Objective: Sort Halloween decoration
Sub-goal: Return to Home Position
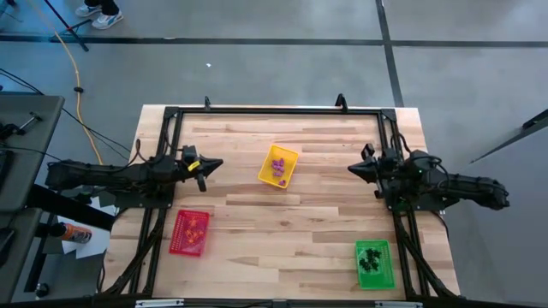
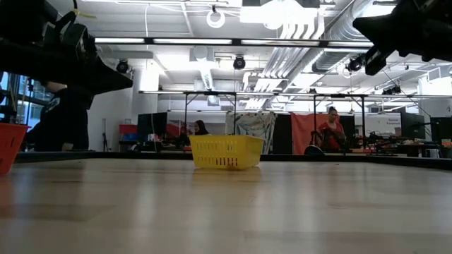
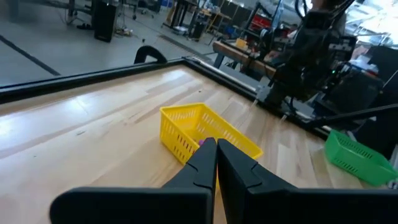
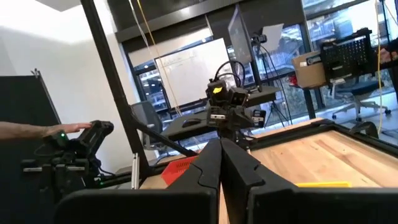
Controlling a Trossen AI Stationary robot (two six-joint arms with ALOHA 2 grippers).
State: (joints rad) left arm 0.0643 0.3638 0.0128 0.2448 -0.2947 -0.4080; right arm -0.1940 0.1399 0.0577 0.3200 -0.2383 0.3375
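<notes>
1. Some of the writing in view is on a pale screen (image 4: 186, 71) behind the table in the right wrist view, and it is too small to read.
2. The left gripper (image 1: 216, 163) hangs above the left side of the table (image 1: 282, 218) and points inward. Its own wrist view shows the two fingers pressed together, holding nothing (image 3: 216, 144).
3. The right gripper (image 1: 352, 169) mirrors it on the right side, also raised. Its fingers likewise meet at the tips with nothing between them (image 4: 221, 144).
4. From above, the purple trinkets (image 1: 278, 164) lie in the yellow tray (image 1: 291, 157) between the two grippers. The orange trinkets (image 1: 193, 226) lie in the red tray (image 1: 178, 241) near the front left. The black trinkets (image 1: 372, 258) lie in the green tray (image 1: 360, 275) at the front right.
5. The low view hides every trinket behind the tray walls. It shows the yellow tray (image 2: 226, 152) in the middle, the red tray (image 2: 10, 144) at the edge, and people in the room beyond.
6. The left wrist view catches a purple trinket through the yellow tray's open top (image 3: 202, 142).
7. The right wrist view alone shows a hand (image 4: 69, 129) resting on dark equipment off the table.
</notes>
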